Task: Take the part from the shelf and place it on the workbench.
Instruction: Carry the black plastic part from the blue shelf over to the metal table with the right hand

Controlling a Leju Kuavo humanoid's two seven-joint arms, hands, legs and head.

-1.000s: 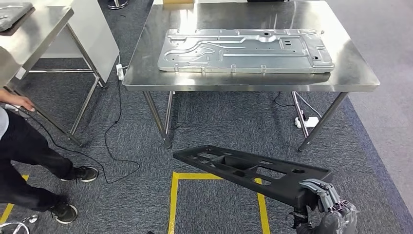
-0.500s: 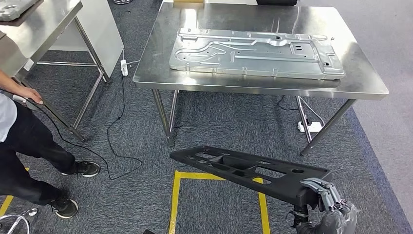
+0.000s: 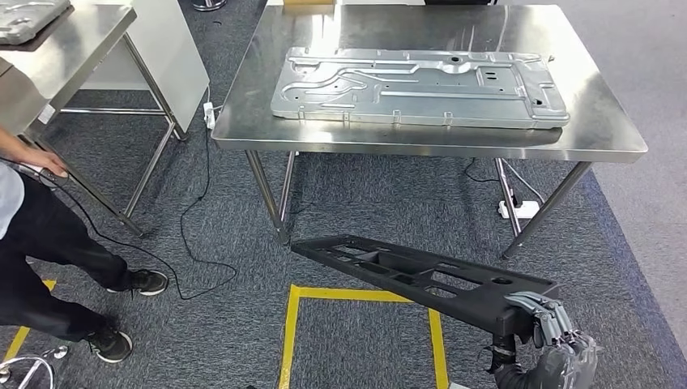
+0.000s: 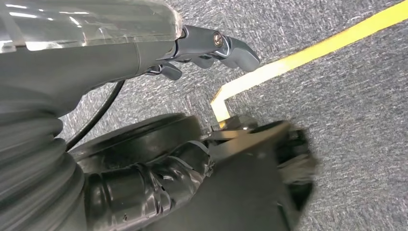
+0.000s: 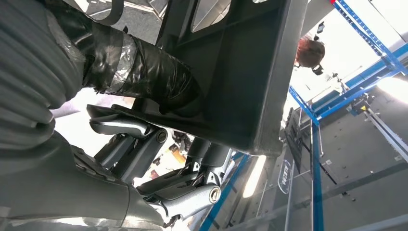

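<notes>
A long black moulded part (image 3: pixel 405 271) with several cut-outs hangs level above the carpet, in front of the steel workbench (image 3: pixel 251 121). My right hand (image 3: pixel 544 324) grips its near right end, fingers curled over the top edge. In the right wrist view the taped thumb (image 5: pixel 144 67) presses against the underside of the black part (image 5: pixel 240 72). My left hand (image 4: pixel 211 45) hangs over the carpet with its fingers stretched out and nothing in them.
A large silver stamped plate (image 3: pixel 417 85) lies on the workbench top. A second steel table (image 3: pixel 73 40) stands at the left, with a person (image 3: pixel 40 235) beside it. Yellow floor tape (image 3: pixel 292 324), a black cable (image 3: pixel 194 211) and a power strip (image 3: pixel 518 209) lie on the carpet.
The whole picture has shifted a little, so the camera has moved relative to the workbench. The black part stays in my right hand's grip. The person's hand has moved slightly.
</notes>
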